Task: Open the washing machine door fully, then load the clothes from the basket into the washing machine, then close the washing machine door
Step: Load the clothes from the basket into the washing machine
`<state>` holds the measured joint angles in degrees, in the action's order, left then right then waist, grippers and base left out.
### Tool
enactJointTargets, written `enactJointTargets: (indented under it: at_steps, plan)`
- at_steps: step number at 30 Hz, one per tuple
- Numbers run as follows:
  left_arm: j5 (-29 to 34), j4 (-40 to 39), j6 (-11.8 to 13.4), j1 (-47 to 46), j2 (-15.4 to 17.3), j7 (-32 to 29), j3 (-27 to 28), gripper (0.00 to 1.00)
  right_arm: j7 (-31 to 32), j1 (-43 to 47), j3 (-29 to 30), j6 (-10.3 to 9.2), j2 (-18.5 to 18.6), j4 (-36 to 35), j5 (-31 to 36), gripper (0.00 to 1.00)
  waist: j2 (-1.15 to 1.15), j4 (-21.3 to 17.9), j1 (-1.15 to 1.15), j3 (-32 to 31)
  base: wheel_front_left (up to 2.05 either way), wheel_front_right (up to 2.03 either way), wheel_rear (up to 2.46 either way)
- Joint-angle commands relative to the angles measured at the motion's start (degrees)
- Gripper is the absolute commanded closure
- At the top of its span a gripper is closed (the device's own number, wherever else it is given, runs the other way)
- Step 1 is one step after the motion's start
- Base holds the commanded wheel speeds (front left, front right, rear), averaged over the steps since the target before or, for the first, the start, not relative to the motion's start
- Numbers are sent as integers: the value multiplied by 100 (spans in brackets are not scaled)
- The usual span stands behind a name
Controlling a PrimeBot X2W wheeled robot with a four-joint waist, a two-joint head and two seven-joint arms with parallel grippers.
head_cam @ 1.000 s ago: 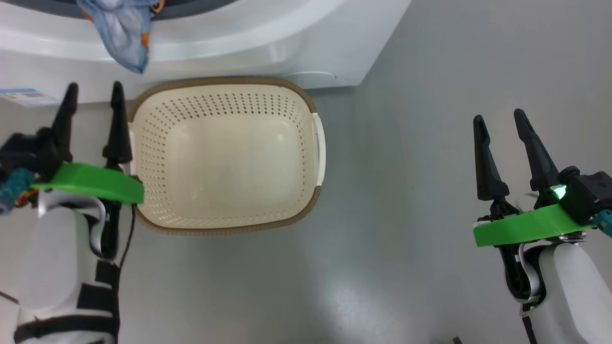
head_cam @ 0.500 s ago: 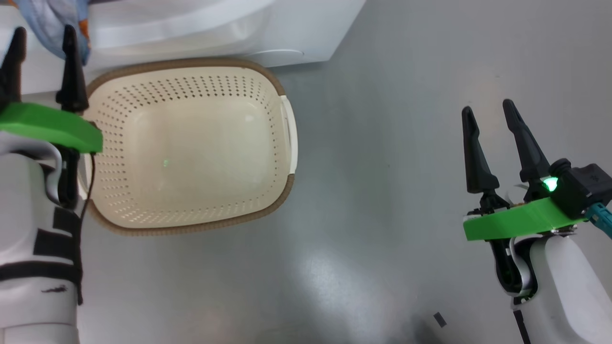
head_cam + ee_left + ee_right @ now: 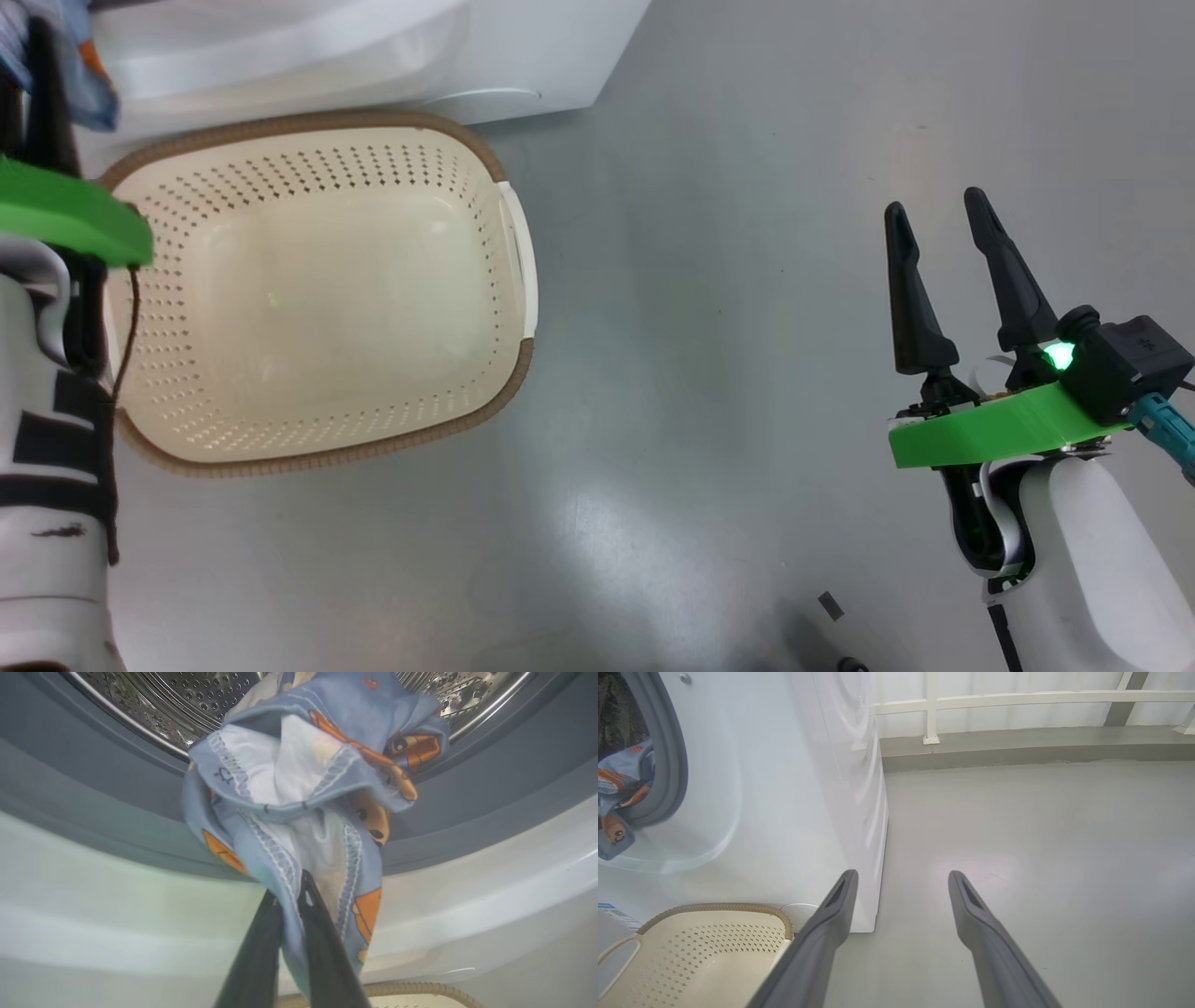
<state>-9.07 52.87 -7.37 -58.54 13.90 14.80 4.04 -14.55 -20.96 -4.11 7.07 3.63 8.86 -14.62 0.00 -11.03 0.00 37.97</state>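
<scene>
We find the clothes [image 3: 299,765] hanging out of the washing machine [image 3: 117,924] mouth, far left of the basket [image 3: 308,121]; left gripper [image 3: 288,885] jaws narrow, pinching the lower hem; right gripper [image 3: 935,200] spread, holding nothing; we judge the fabric light, limp and slippery; take it at a stitched seam.

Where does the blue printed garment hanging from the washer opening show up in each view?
Head view: blue garment in the top-left corner.
Left wrist view: blue garment at centre, draped out of the drum, pinched by the left gripper.
Right wrist view: blue garment at the left edge, inside the grey gasket.
Shared landmark: the basket with its brown rim.
</scene>
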Motion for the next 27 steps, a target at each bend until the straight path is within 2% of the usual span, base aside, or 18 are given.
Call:
enactJointTargets:
  at_steps: [1, 13, 21, 27]
  plan:
    - [-79, -125, -12, -97, 318, 20, 56, 100, -45, 9, -121, 42, -21, -149, -39, 0, 0, -13, 0, 7, 0, 0, 0]
    - [-234, -597, -12, -540, 387, 20, -517, 100, -45, 3, -152, 42, -67, -163, -86, 0, 0, -56, 0, 50, 0, 0, 0]
    - [-182, -135, -12, -1539, 737, 20, -776, 100, -45, -55, -277, 42, -74, -198, -343, 0, 0, -355, 0, 213, 0, 0, 0]
    - [128, -368, 130, -2003, 933, 20, -793, 100, -45, -69, -347, 42, -74, -231, -461, 0, 0, -556, 0, 331, 0, 0, 0]
